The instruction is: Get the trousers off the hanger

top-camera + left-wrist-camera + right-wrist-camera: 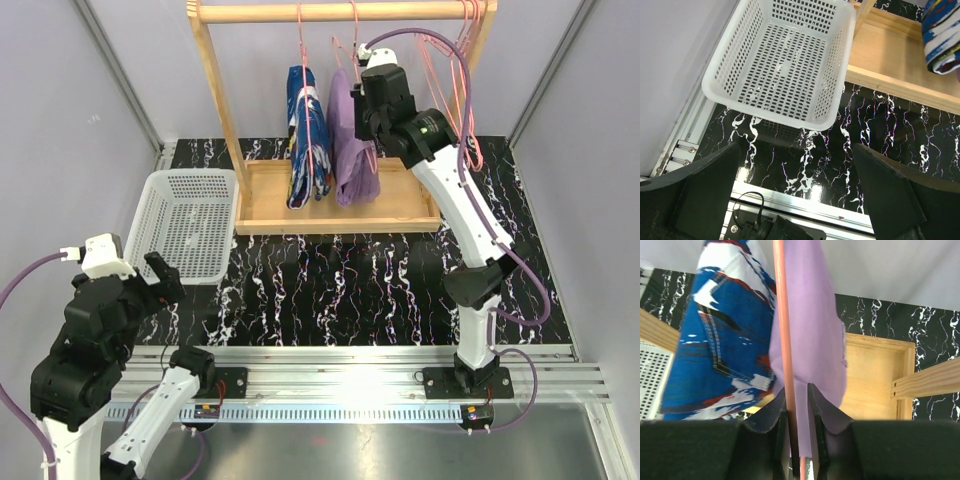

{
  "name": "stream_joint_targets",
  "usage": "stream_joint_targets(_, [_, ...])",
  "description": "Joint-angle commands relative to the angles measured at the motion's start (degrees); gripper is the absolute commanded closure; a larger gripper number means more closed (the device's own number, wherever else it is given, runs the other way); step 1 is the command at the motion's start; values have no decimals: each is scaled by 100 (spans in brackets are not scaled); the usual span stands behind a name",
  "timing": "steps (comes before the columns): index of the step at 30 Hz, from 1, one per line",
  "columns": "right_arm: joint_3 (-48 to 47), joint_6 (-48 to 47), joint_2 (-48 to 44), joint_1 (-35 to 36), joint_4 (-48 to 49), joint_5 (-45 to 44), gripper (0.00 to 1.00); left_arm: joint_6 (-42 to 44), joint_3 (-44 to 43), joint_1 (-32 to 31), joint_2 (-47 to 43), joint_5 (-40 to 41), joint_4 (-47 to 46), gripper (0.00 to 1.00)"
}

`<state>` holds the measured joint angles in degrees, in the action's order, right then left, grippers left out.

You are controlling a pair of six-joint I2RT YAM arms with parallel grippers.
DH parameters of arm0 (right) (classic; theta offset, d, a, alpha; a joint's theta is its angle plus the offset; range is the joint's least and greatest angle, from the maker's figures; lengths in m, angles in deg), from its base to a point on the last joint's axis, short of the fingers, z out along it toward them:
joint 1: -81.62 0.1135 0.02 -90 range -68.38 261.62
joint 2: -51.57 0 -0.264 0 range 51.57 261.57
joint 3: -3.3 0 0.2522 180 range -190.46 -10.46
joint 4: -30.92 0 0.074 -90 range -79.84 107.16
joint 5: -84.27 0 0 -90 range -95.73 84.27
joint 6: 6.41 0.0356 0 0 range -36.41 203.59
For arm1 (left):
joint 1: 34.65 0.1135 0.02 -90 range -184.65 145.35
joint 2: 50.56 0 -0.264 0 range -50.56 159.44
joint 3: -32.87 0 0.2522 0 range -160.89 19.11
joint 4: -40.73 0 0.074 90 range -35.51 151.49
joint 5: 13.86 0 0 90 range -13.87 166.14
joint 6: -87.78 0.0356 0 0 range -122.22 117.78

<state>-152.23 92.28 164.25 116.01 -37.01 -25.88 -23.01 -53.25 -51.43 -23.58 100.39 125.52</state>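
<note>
The lilac-purple trousers (352, 150) and the dark blue splashed trousers (308, 130) hang side by side on pink wire hangers (300, 45) from the wooden rack's rail (340, 12). My right gripper (366, 125) is up at the lilac pair's right side. In the right wrist view its jaws (798, 405) are nearly closed, with the pink hanger bar (782, 315) and lilac cloth (815, 315) between them; the blue pair (725, 340) hangs just left. My left gripper (165, 275) is open and empty, raised at the front left, and it also shows in the left wrist view (797, 195).
A white perforated basket (190, 225) stands left of the rack's wooden base (400, 205), just beyond my left gripper, and its rim shows in the left wrist view (765, 112). Spare pink hangers (470, 90) hang at the rail's right end. Grey walls enclose the black marbled table.
</note>
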Motion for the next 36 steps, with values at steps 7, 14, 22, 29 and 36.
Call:
stream_joint_targets(7, [-386, -183, 0, 24, 434, -104, 100, 129, 64, -28, -105, -245, -150, 1])
stream_joint_targets(14, [-649, -227, -317, 32, 513, -60, 100, 190, -6, -19, 17, -491, -168, 1])
stream_joint_targets(22, [-1098, -315, -466, 24, 434, -148, 100, 322, -323, -19, 386, -966, -220, 1])
stream_joint_targets(29, [-1203, -368, -730, 24, 495, -166, 100, 418, -226, -19, 624, -1502, -440, 1])
stream_joint_targets(36, [-1168, -271, -1046, 24, 303, -69, 100, 524, -550, -19, 843, -1845, -633, 1])
